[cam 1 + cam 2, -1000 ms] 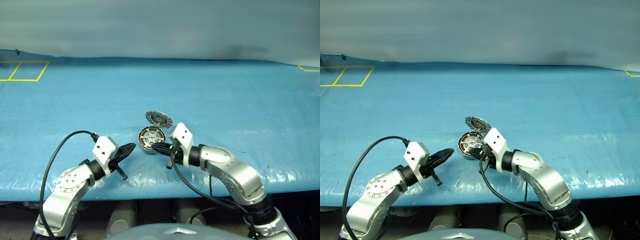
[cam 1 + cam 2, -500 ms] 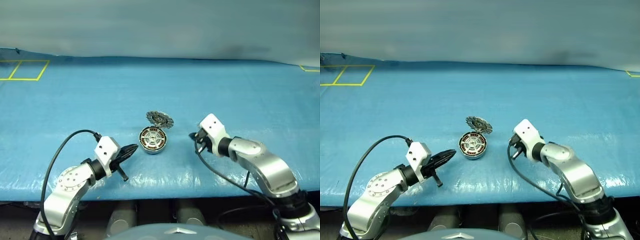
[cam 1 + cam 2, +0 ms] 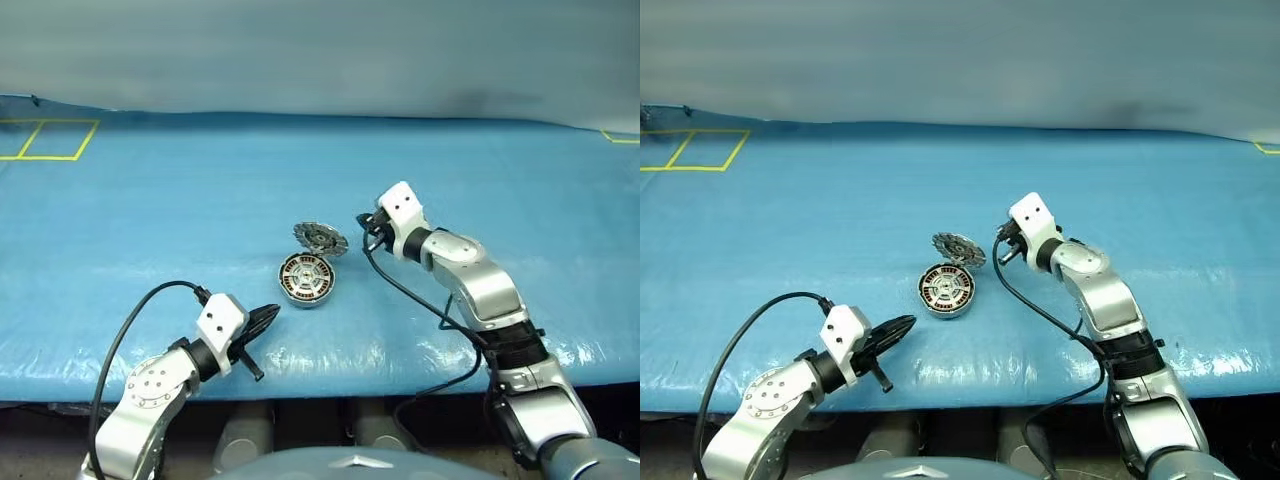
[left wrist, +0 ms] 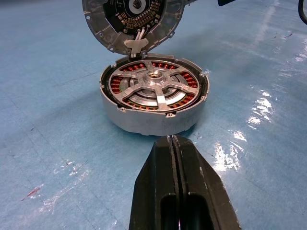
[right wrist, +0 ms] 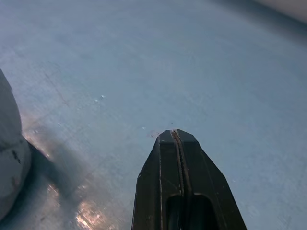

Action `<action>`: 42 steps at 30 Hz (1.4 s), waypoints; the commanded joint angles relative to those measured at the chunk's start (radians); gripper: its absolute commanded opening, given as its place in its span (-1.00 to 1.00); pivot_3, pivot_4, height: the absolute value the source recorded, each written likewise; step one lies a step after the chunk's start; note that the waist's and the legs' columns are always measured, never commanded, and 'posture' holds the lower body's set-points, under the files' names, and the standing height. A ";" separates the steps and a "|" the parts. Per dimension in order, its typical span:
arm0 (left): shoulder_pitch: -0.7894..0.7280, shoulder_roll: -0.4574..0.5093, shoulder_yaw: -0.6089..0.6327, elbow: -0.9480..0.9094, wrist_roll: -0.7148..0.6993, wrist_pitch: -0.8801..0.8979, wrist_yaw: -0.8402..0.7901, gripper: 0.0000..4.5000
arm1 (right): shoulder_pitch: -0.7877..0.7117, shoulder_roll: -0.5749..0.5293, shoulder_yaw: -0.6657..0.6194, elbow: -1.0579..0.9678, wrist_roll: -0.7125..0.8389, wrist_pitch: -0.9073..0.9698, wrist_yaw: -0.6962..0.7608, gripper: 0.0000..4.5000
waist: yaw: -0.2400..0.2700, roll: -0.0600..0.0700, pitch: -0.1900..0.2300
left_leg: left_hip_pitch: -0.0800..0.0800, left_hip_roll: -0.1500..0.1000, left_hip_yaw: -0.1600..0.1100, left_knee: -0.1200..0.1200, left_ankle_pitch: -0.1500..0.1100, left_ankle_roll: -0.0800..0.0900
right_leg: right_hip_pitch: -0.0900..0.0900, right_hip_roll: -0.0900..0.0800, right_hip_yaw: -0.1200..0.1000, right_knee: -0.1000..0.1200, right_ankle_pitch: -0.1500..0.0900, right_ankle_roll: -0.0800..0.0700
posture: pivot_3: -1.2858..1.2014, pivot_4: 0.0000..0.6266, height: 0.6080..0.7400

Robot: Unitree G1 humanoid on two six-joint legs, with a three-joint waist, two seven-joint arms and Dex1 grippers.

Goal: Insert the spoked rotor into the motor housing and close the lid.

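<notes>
The right pincer [image 3: 366,222] has its two black fingers pressed flat together with nothing between them. It sits at the end of a nearly straight arm reaching forward and inward over the surface, tip aimed toward the robot's left and slightly down. It hangs just to the right of the lid [image 3: 319,238], apart from it. A black cable loops down from its white wrist block.

The left pincer [image 3: 268,315] is likewise fully closed and empty. Its arm is bent at the elbow and kept low near the front edge of the surface, the tip pointing forward and to the right at the motor housing [image 3: 306,279], near it but not touching. In the left wrist view the closed fingers [image 4: 178,167] point straight at the housing's grey side wall.

The motor housing rests flat on the surface, between the two pincers. The spoked rotor [image 4: 154,87] is seated inside it, silver spokes and hub lying level with the ring of copper-brown windings. The lid stands tilted up on the housing's far edge, its dark toothed inner face turned toward the robot.

The surface [image 3: 500,190] is covered by a wrinkled blue sheet that shines near the front edge. Yellow tape lines [image 3: 45,141] mark rectangles at the far left corner. A plain pale wall [image 3: 320,50] rises behind the surface.
</notes>
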 commanded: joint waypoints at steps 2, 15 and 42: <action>-0.003 -0.011 -0.002 -0.007 -0.004 -0.029 0.001 -0.98 | -0.058 0.015 -0.007 0.069 0.052 -0.058 0.142 -1.00 | -0.003 0.000 0.000 | 0.000 0.000 0.000 0.000 0.000 0.000 | 0.000 0.000 0.000 0.000 0.000 0.000 | 0.03 -0.52 1.00; -0.024 -0.024 -0.010 0.020 -0.009 -0.028 -0.008 -0.98 | -0.086 0.050 0.011 0.102 0.118 -0.005 0.336 -1.00 | -0.006 0.001 0.000 | 0.001 0.000 0.000 0.000 0.000 0.000 | 0.000 0.000 0.000 0.001 0.001 0.000 | 0.03 -0.52 1.00; -0.032 -0.045 0.025 0.151 -0.023 -0.155 -0.043 -0.98 | 0.103 0.163 -0.012 -0.202 0.192 0.107 0.188 -1.00 | -0.006 0.002 0.000 | 0.002 0.000 0.000 0.001 0.000 0.000 | 0.001 0.000 0.001 0.002 0.002 0.001 | 0.03 -0.52 1.00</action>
